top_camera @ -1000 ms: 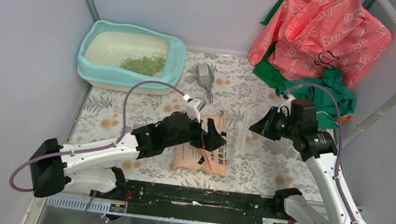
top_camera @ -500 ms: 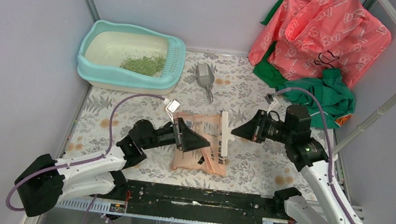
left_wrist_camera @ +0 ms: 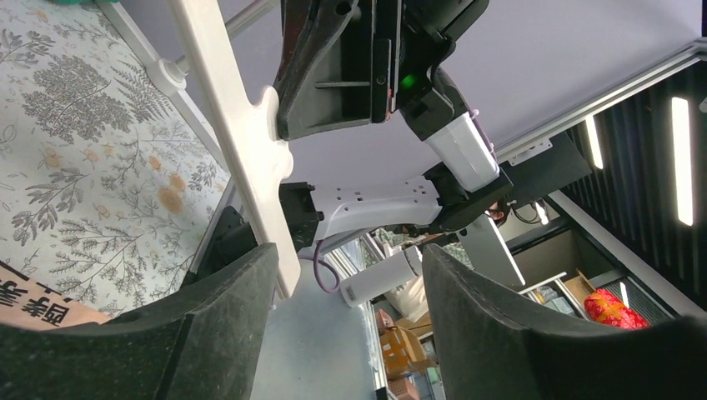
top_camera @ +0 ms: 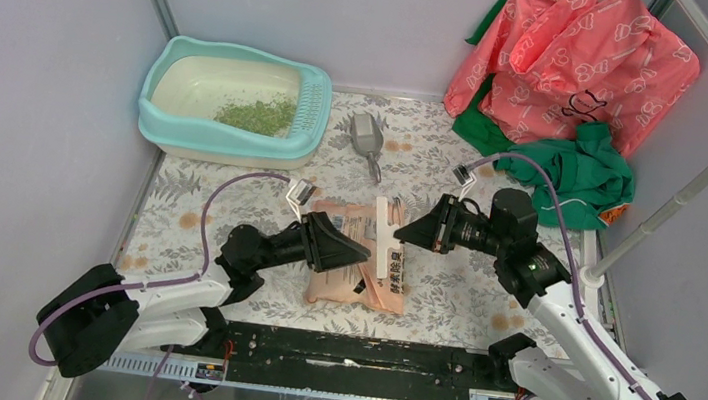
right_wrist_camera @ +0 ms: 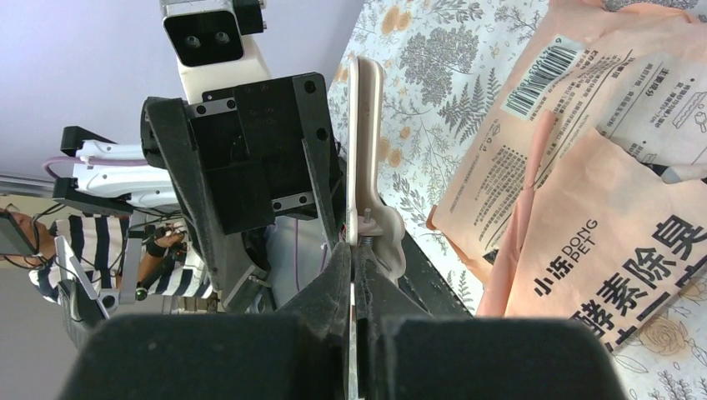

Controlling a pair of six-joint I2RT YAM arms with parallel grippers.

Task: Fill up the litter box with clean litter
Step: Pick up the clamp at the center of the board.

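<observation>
The turquoise litter box (top_camera: 162,128) with a cream inner pan stands at the far left. A small heap of green litter (top_camera: 259,114) lies in it. The pink-orange litter bag (top_camera: 362,266) lies flat in the middle; it also shows in the right wrist view (right_wrist_camera: 584,208). My right gripper (top_camera: 402,234) (right_wrist_camera: 354,275) is shut on the middle tab of a white plastic bag clip, held above the bag. My left gripper (top_camera: 359,251) (left_wrist_camera: 350,325) is open and empty, facing the clip from the left, just short of it.
A grey scoop (top_camera: 367,141) lies right of the litter box. A heap of pink and green cloth (top_camera: 566,73) fills the back right corner. A white pole (top_camera: 693,193) stands at the right edge. Walls close the left and back sides.
My right gripper has moved left with the clip, over the bag. My left gripper has drawn back to the left and now sits higher, open toward the clip.
</observation>
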